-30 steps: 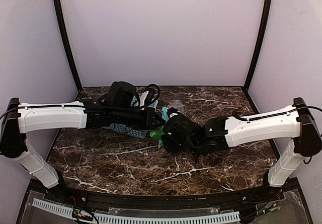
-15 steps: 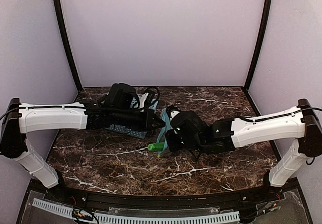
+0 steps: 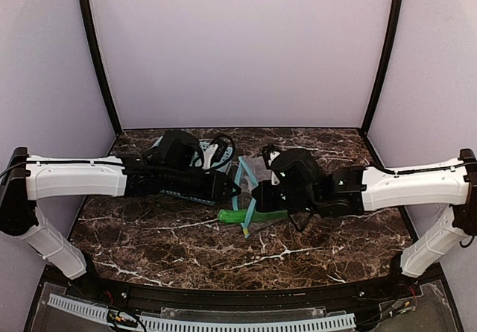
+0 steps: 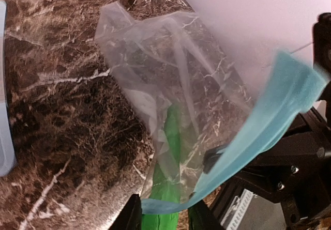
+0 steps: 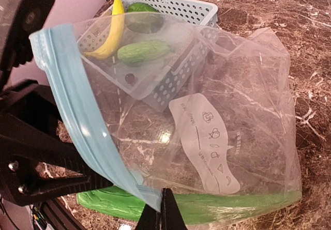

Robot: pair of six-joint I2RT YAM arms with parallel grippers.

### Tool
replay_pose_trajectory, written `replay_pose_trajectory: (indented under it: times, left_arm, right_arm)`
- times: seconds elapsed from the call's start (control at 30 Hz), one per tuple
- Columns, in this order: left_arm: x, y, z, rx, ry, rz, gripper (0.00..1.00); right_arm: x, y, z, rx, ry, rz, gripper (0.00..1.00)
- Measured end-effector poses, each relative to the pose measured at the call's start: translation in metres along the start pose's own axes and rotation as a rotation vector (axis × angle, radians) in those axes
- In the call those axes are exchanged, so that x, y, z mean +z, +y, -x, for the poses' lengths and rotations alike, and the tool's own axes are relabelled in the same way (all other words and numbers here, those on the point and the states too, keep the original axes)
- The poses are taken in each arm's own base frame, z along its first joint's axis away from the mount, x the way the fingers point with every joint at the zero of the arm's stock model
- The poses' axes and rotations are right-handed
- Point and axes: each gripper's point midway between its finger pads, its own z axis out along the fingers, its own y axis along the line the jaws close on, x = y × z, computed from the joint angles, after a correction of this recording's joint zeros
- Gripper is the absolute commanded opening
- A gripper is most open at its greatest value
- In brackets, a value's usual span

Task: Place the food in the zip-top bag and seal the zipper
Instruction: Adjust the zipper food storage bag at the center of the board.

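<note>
Dark brown marble table [image 3: 149,235] under both arms. My right claw [image 5: 164,203] is clenched on the light-blue zipper strip [image 5: 80,111] of the clear crinkly zip-top bag [image 5: 248,111], which spreads out beyond its fingertips. A long green cucumber piece [image 5: 232,204] shows through the plastic just beside that claw. The fingers of my left claw [image 4: 163,215] sit either side of the strip's other end, but I cannot tell whether they grip it. The yellow banana [image 5: 111,31] lies further out, in the light-blue slotted plastic basket [image 5: 176,5].

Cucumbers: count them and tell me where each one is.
2. One cucumber lies in the basket beside the banana. The other lies on the table, partly covered by the bag. More may be hidden.
</note>
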Motion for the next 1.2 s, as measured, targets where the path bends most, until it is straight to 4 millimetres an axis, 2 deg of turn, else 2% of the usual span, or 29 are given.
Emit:
replay_pose_trajectory:
  times: [0.1, 0.4, 0.53, 0.7, 0.77, 0.83, 0.9, 0.97, 1.0, 1.03, 1.1, 1.2]
  left_arm:
    - [0.002, 0.007, -0.010, -0.004, 0.020, 0.013, 0.56]
    - [0.007, 0.028, -0.037, -0.057, 0.036, 0.034, 0.70]
    - [0.001, 0.022, -0.033, -0.066, -0.004, -0.004, 0.73]
    - [-0.004, 0.003, -0.023, -0.049, -0.042, -0.102, 0.74]
    - [-0.004, -0.005, -0.022, -0.040, -0.039, -0.145, 0.71]
    - [-0.002, -0.010, -0.022, -0.033, -0.034, -0.174, 0.63]
    - [0.000, -0.013, -0.021, -0.028, -0.029, -0.191, 0.51]
    - [0.003, -0.015, -0.019, -0.026, -0.026, -0.199, 0.34]
    - [0.004, -0.016, -0.019, -0.029, -0.023, -0.202, 0.29]
    - [0.006, -0.017, -0.018, -0.023, -0.021, -0.205, 0.20]
    - [0.007, -0.017, -0.018, -0.028, -0.017, -0.206, 0.10]
    - [0.008, -0.013, -0.019, -0.031, -0.013, -0.185, 0.03]
  right_arm:
    - [-0.003, 0.001, 0.004, 0.034, 0.002, 0.019, 0.00]
    - [-0.007, -0.002, -0.001, 0.088, 0.048, 0.070, 0.00]
    - [-0.009, -0.005, -0.004, 0.109, 0.066, 0.091, 0.00]
    - [-0.009, -0.003, -0.005, 0.122, 0.090, 0.125, 0.00]
    - [-0.010, 0.000, -0.005, 0.124, 0.099, 0.143, 0.00]
    - [-0.010, 0.003, -0.007, 0.125, 0.111, 0.161, 0.00]
    - [-0.011, 0.006, -0.008, 0.126, 0.120, 0.176, 0.00]
    - [-0.011, 0.007, -0.008, 0.130, 0.127, 0.187, 0.00]
    - [-0.011, 0.007, -0.007, 0.133, 0.128, 0.191, 0.00]
    - [-0.011, 0.006, -0.007, 0.137, 0.129, 0.194, 0.00]
    - [-0.011, 0.005, -0.007, 0.145, 0.129, 0.197, 0.00]
    - [-0.012, 0.002, -0.008, 0.152, 0.130, 0.194, 0.00]
